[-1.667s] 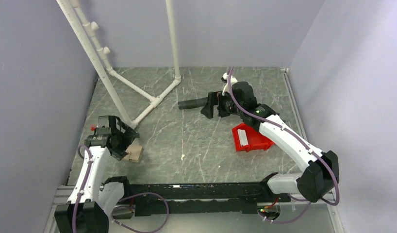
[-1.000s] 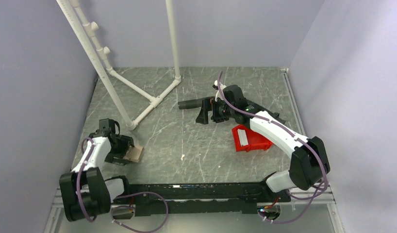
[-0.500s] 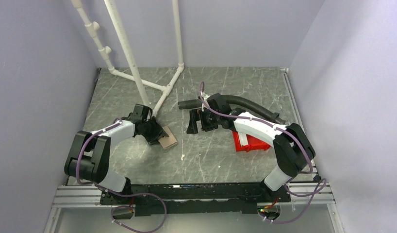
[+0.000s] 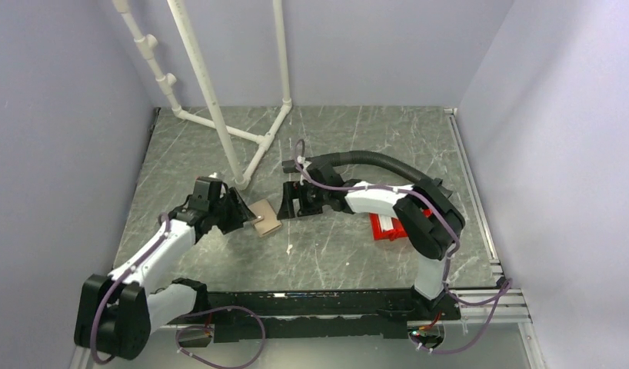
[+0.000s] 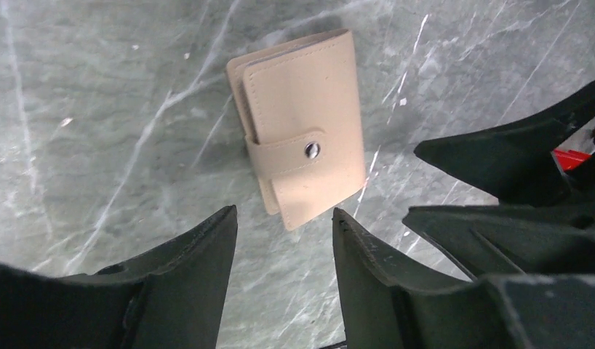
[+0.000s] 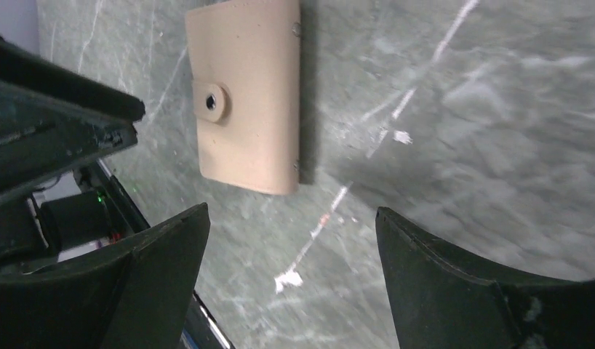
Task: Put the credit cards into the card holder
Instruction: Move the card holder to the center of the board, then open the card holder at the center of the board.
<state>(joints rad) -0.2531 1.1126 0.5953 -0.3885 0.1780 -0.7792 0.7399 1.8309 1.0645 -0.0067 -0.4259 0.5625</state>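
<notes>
**While the card holder [image 4: 265,217] lies snapped shut, two grippers flank it**

Where the marbled table [image 4: 334,250] is seen from above, the tan card holder lies flat left of its middle, flap fastened by a round snap [image 5: 312,150]; the left gripper [image 4: 241,214] hangs at its 9 o'clock, fingers apart and empty; the right gripper [image 4: 291,201] sits at its 2 o'clock, spread wide, holding nothing; both wrist views show it clear of the fingers; a red bin [image 4: 386,229] sits at 3 o'clock, well apart, half hidden behind the right arm.
</notes>
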